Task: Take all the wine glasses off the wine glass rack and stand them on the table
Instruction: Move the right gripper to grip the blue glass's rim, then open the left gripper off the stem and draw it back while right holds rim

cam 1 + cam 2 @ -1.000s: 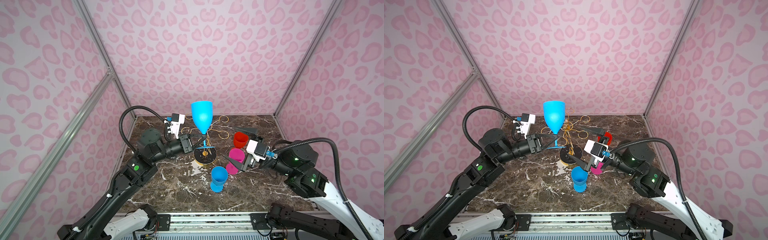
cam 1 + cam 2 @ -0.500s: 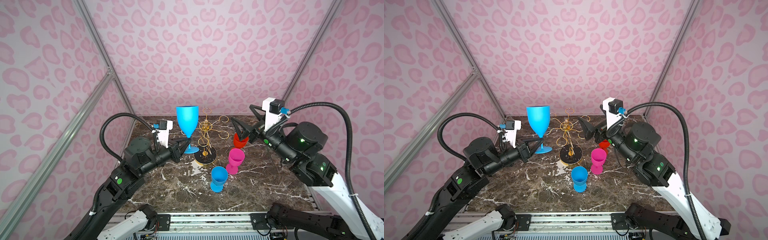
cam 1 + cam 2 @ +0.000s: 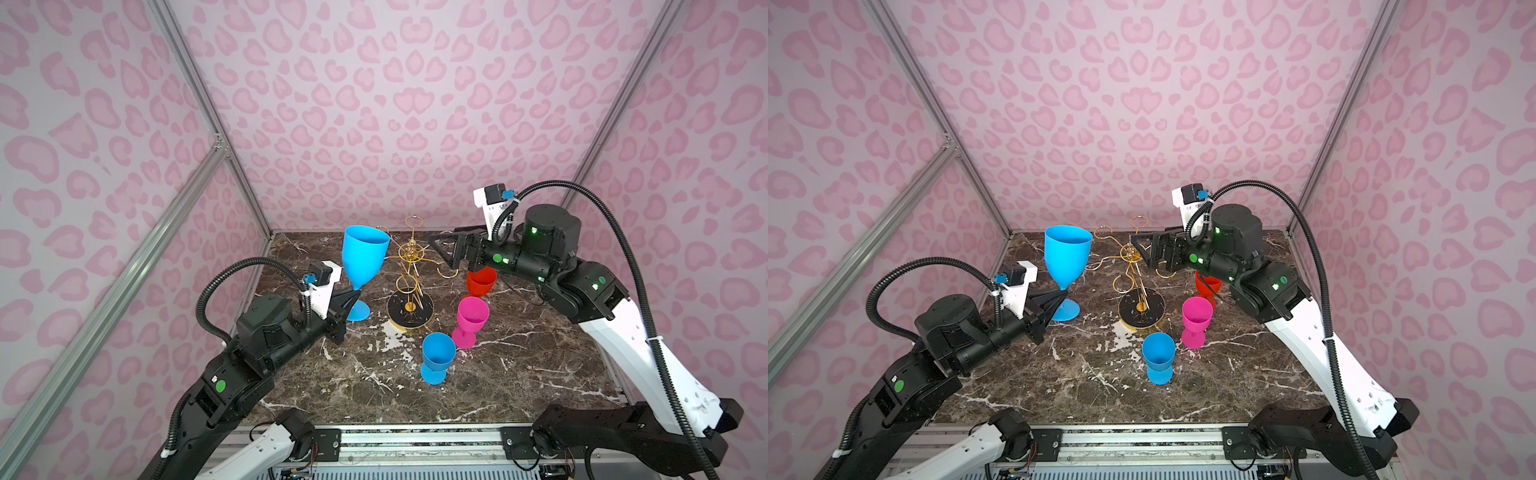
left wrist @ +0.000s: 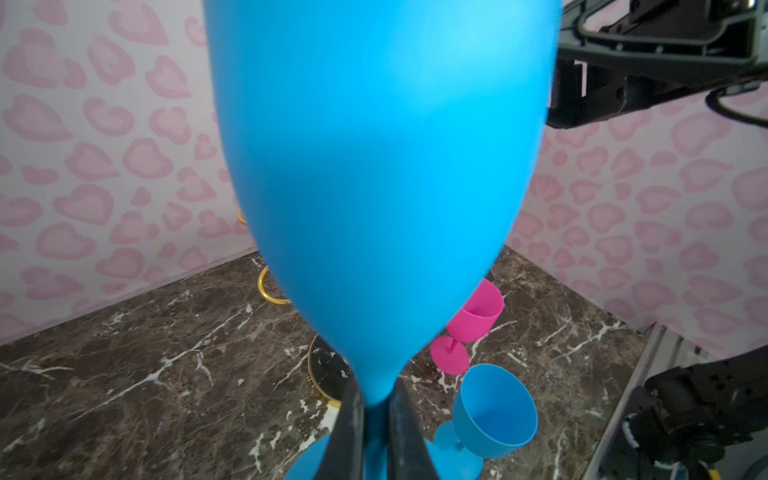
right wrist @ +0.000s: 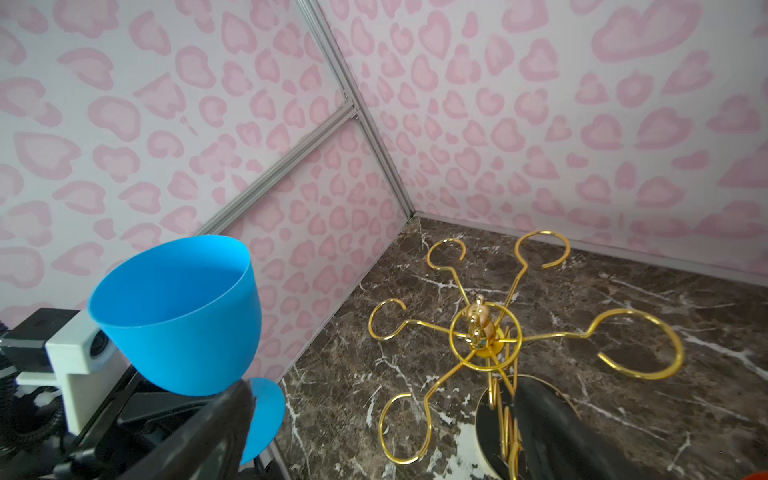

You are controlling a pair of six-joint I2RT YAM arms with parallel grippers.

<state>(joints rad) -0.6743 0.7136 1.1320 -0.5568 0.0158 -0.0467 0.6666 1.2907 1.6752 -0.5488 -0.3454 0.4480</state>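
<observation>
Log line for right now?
left pincer: shut on tall blue wine glass stem | right pincer: open, near wine glass rack | rack arms: empty

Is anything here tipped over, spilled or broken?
Nothing stands out: the wine glass rack, small blue glass, pink glass and red glass stand upright; the left tool holds the large blue wine glass upright.

We see bright, even, diffuse light in every view, and shadows on the dark brown white-veined marble tabletop (image 3: 519, 374) are faint and soft. Both top views are sharp, though the silver aluminium frame posts (image 3: 199, 95) splay outward near the edges. In the left wrist view the tall blue plastic wine glass (image 4: 382, 187), close to the lens, looks soft. Small glints sit on the thin gold wire rack (image 5: 482, 332).
</observation>
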